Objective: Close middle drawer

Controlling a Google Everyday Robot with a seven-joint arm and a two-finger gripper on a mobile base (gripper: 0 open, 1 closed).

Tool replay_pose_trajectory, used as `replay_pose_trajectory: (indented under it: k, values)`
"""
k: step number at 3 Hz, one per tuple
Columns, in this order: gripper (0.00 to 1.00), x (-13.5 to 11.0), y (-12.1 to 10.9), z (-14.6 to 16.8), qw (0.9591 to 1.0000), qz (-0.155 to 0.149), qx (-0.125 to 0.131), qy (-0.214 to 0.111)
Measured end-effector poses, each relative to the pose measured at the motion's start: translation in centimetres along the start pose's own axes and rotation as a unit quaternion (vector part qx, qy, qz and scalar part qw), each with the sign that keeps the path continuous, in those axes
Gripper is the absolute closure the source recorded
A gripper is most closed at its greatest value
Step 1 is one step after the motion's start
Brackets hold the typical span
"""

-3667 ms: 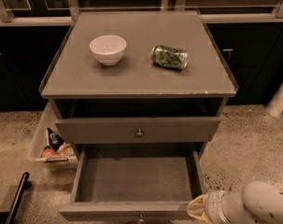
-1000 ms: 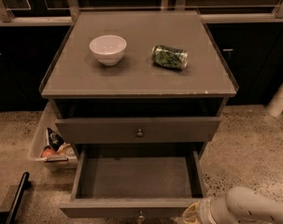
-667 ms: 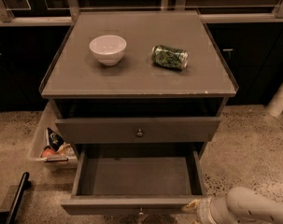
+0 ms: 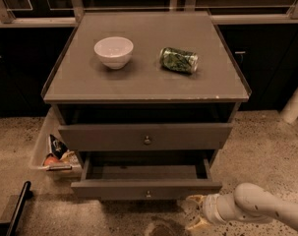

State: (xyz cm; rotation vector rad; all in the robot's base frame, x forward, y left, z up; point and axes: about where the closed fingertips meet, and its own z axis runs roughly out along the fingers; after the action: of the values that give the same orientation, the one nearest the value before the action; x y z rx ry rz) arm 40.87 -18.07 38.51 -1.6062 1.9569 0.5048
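Note:
The middle drawer (image 4: 114,188) is the lower of the two drawers that show, grey-brown with a small round knob (image 4: 148,194). It stands partly open, with a narrow strip of its empty inside showing. My gripper (image 4: 193,212) is low at the right, just in front of and below the drawer front's right end, pointing left. Its two yellowish fingertips (image 4: 194,199) stand apart with nothing between them. The drawer above (image 4: 104,136) also sticks out a little.
A white bowl (image 4: 113,51) and a green can (image 4: 178,60) lying on its side rest on the cabinet top (image 4: 143,82). A bin with snack packets (image 4: 55,154) stands on the floor at the cabinet's left. A black bar (image 4: 18,208) lies at the bottom left.
The middle drawer has slid well in towards the cabinet, and far less of its inside shows. My gripper has moved forward with the drawer front.

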Motion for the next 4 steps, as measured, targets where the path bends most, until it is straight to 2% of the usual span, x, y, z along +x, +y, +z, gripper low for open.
replay_pose_trajectory:
  k: [1, 2, 3, 4]
  values:
    - [0.61, -0.8, -2.5, 0.7, 0.9997, -0.019, 0.001, -0.016]
    - [0.84, -2.1, -6.4, 0.5, 0.9981, -0.054, 0.018, -0.024]
    - [1.0, -3.5, -10.6, -0.7, 0.9949, -0.085, 0.043, -0.033]
    - [0.81, -3.6, -11.3, -1.0, 0.9945, -0.086, 0.049, -0.033]
